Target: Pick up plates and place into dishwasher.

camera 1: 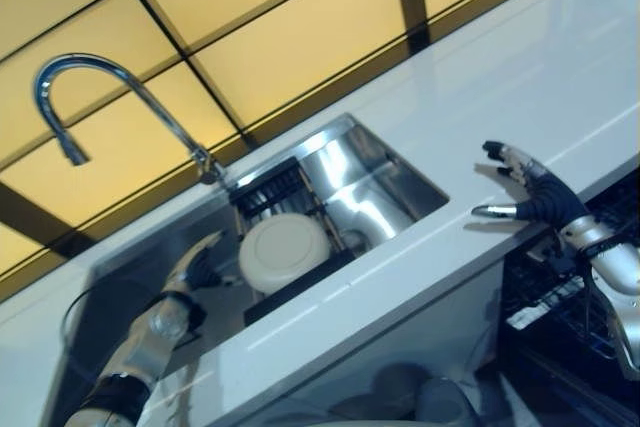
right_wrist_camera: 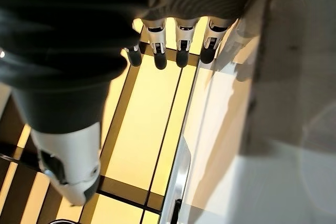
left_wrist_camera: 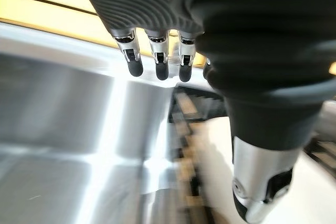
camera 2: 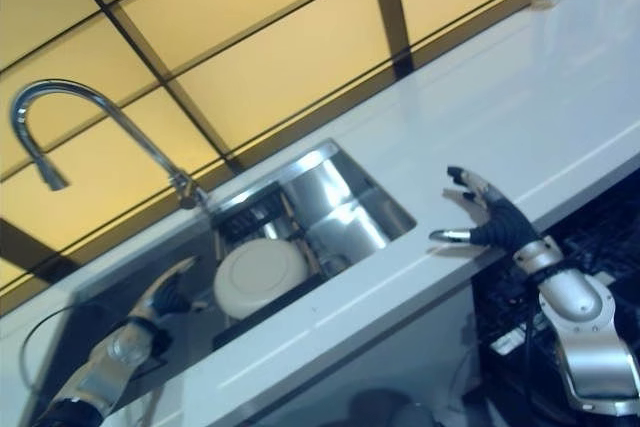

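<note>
Steel sink holds a plate; left robot hand spread beside it.

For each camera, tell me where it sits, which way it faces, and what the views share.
Left eye view: on the head, looking down at the sink, the plate and both robot hands.
Right eye view: beside it, same scene; the right robot hand is open over the counter.
Left wrist view: along the open left robot hand into the sink.
Right wrist view: past its own fingers at yellow wall panels.
Both eye views share the faucet.
</note>
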Motion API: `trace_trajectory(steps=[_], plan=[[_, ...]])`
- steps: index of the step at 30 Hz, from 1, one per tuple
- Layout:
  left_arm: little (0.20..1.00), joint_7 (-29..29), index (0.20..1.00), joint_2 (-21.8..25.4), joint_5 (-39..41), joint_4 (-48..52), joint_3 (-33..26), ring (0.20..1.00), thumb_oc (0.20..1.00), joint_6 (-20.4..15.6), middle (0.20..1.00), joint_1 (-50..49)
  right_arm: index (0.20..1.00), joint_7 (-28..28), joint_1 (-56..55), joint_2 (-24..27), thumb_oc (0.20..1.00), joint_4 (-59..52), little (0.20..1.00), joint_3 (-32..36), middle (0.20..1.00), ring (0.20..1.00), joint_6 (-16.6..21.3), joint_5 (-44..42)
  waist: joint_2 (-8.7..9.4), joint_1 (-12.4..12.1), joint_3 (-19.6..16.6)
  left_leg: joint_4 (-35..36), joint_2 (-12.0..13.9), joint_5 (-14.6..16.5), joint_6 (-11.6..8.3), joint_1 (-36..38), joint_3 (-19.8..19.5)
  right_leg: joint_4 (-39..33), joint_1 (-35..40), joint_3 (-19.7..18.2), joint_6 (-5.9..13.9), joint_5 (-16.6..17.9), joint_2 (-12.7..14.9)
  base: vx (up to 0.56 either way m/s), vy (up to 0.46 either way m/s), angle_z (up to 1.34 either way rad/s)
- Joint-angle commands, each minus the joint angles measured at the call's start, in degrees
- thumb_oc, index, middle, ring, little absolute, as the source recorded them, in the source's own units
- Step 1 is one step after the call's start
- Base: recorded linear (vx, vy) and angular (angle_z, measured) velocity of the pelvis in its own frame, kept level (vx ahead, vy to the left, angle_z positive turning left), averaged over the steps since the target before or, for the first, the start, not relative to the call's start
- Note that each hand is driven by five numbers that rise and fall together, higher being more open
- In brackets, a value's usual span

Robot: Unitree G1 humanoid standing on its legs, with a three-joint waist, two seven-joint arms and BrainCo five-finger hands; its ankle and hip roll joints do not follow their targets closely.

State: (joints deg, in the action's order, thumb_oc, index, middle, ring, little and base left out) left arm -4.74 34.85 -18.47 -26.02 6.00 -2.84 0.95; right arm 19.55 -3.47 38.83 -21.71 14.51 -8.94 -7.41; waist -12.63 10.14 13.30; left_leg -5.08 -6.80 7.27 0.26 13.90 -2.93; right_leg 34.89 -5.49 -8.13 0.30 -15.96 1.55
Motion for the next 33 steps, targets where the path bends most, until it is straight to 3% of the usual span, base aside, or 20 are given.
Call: trace_trajectory(steps=[1, 5, 11, 19, 25, 29, 33], plan=[[1.0, -0.4, 1.0, 2.1, 0.3, -1.0, -3.3, 1.0, 1.0, 0.3, 1.0, 1.6, 1.0, 0.9, -5.0, 2.4, 1.0, 1.8, 1.0, -0.8, 1.0, 1.0, -2.4, 0.1, -0.4, -1.3, -2.9, 0.2, -0.4, -11.5, -4.87, -10.2, -8.7, -22.8, 11.8, 1.6, 0.36, 6.9, -0.8, 0.01, 0.106, -0.3], [1.0, 0.8, 1.0, 2.8, 1.8, -4.6, -3.0, 1.0, 1.0, 0.3, 1.0, 4.3, 1.0, 0.4, -3.4, 3.7, 1.0, 2.6, 1.0, -0.2, 1.0, 1.0, -3.0, 0.2, -1.02, -0.4, -2.7, 0.6, -0.9, -9.1, -3.98, -9.0, -6.6, -22.3, 11.2, 2.6, 0.28, 6.6, 0.1, 0.04, 0.18, -0.03], [1.0, -1.6, 1.0, 1.6, 2.6, -6.4, -1.5, 1.0, 1.0, -1.0, 1.0, 6.4, 1.0, -0.3, -2.5, 7.4, 1.0, 3.7, 1.0, 1.8, 1.0, 1.0, -4.2, -2.9, -1.74, 0.9, -2.2, 1.7, -2.4, -7.9, -2.71, -6.8, -5.4, -21.1, 8.5, 2.4, 1.7, 7.5, 1.9, 0.04, 0.181, -0.12], [1.0, -14.6, 1.0, 2.2, -0.6, -6.2, -2.1, 1.0, 1.0, -4.3, 1.0, 7.9, 1.0, -1.9, -3.2, 8.7, 1.0, 4.7, 1.0, 1.9, 1.0, 1.0, -2.3, -4.3, -1.88, 1.7, -1.8, 1.6, -3.5, -6.7, -1.19, -6.8, -3.6, -18.7, 4.6, 1.5, 2.69, 7.9, 2.7, -0.02, 0.065, -0.06], [1.0, -22.5, 1.0, 4.5, -2.7, -2.4, -3.4, 1.0, 1.0, -4.0, 1.0, 7.9, 1.0, -2.1, -5.2, 9.2, 1.0, 5.2, 1.0, 3.1, 1.0, 1.0, -1.3, -5.6, -2.05, 1.7, -2.0, 1.3, -3.9, -6.4, -0.81, -6.4, -3.3, -18.9, 5.1, 1.3, 2.79, 8.3, 3.2, 0.01, -0.004, 0.04], [1.0, -21.9, 1.0, 5.1, -4.0, -0.9, -3.1, 1.0, 1.0, -2.8, 1.0, 7.9, 1.0, -2.3, -5.9, 8.9, 1.0, 4.5, 1.0, 2.9, 1.0, 1.0, -2.0, -5.4, -2.2, 1.9, -1.8, 1.1, -3.8, -6.4, -0.76, -6.2, -3.2, -18.9, 5.3, 0.9, 2.91, 8.5, 3.2, 0.0, 0.0, 0.0], [1.0, -15.7, 1.0, 4.6, -1.1, -0.6, -1.3, 1.0, 1.0, -1.0, 1.0, 9.2, 1.0, -2.5, -5.1, 8.8, 1.0, 3.7, 1.0, 2.2, 1.0, 1.0, -3.5, -4.6, -2.35, 2.3, -1.2, 1.1, -3.7, -6.6, -0.74, -6.0, -3.0, -18.7, 5.4, 0.4, 3.03, 8.7, 3.1, 0.01, -0.001, -0.03]])
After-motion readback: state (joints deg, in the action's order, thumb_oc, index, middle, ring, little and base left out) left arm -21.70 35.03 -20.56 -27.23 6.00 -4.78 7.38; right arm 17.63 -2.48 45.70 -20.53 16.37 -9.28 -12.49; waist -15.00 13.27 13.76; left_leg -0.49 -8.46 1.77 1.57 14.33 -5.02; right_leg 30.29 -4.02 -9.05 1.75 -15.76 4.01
